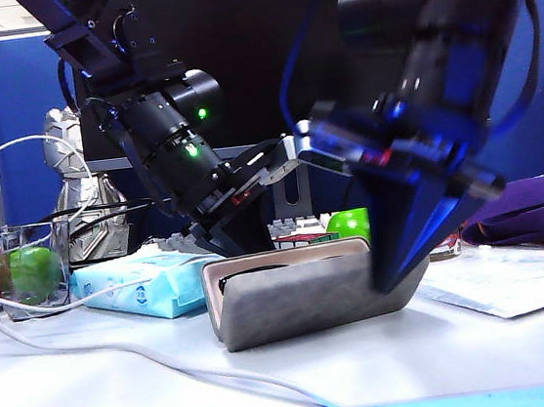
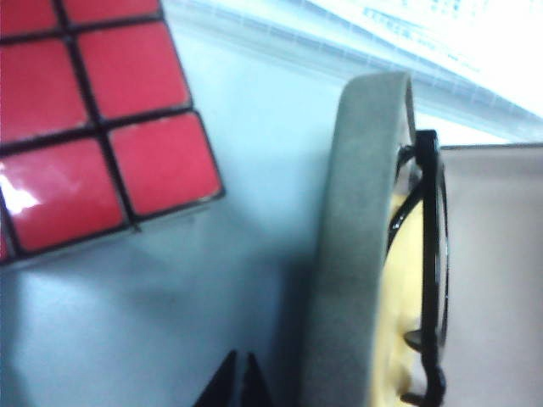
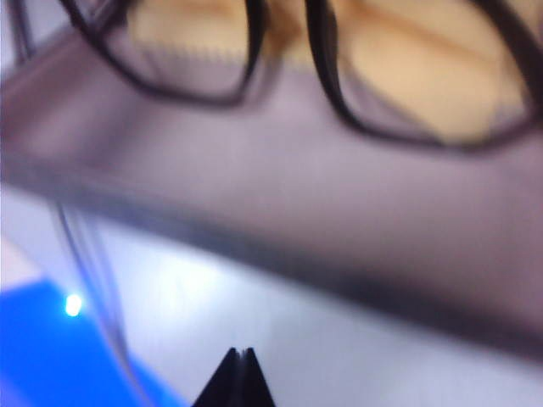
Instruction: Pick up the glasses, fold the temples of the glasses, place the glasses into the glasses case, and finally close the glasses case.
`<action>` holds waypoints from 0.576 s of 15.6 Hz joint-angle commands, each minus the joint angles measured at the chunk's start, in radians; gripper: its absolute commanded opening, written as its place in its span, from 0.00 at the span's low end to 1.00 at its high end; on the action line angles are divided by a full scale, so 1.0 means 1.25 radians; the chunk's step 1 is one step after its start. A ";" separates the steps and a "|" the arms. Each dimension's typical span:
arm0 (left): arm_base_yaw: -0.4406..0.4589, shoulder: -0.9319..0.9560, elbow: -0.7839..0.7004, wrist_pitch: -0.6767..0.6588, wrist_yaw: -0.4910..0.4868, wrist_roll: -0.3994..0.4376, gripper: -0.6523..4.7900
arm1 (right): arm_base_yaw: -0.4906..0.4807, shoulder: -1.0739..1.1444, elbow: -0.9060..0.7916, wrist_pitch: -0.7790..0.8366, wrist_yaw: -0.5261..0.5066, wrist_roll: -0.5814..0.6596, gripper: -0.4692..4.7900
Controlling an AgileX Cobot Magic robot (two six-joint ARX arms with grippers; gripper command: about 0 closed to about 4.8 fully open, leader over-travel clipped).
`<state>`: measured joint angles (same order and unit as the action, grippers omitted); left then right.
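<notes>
Office: blue cubicle partitions [image 1: 10, 106], monitor [image 1: 225, 52]

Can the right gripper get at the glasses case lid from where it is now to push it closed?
Probably yes. The right gripper, jaws shut, hangs at the near right end of the glasses case, nothing between them. The glasses already lie inside.
</notes>
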<state>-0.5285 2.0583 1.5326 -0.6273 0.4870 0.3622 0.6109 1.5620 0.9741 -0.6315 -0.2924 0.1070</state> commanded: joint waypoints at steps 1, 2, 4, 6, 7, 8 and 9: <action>-0.001 0.000 0.003 -0.023 0.010 -0.001 0.11 | 0.002 -0.003 -0.052 0.137 -0.004 0.020 0.08; -0.001 0.000 0.003 -0.031 0.026 0.002 0.11 | 0.002 -0.003 -0.061 0.157 0.001 0.022 0.08; -0.001 0.001 0.003 -0.043 0.060 0.003 0.11 | 0.002 -0.003 -0.061 0.183 0.002 0.023 0.08; -0.002 0.001 0.003 -0.055 0.063 0.003 0.11 | 0.002 -0.002 -0.061 0.208 0.002 0.026 0.08; -0.002 0.003 0.003 -0.060 0.066 0.003 0.11 | 0.002 -0.002 -0.061 0.217 0.002 0.032 0.08; -0.002 0.006 0.003 -0.069 0.077 0.003 0.11 | 0.002 -0.002 -0.061 0.228 0.002 0.035 0.08; -0.002 0.009 0.003 -0.077 0.093 0.003 0.11 | 0.002 -0.002 -0.061 0.238 0.002 0.036 0.08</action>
<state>-0.5243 2.0655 1.5337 -0.6949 0.5518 0.3660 0.6106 1.5627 0.8928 -0.3969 -0.2882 0.1455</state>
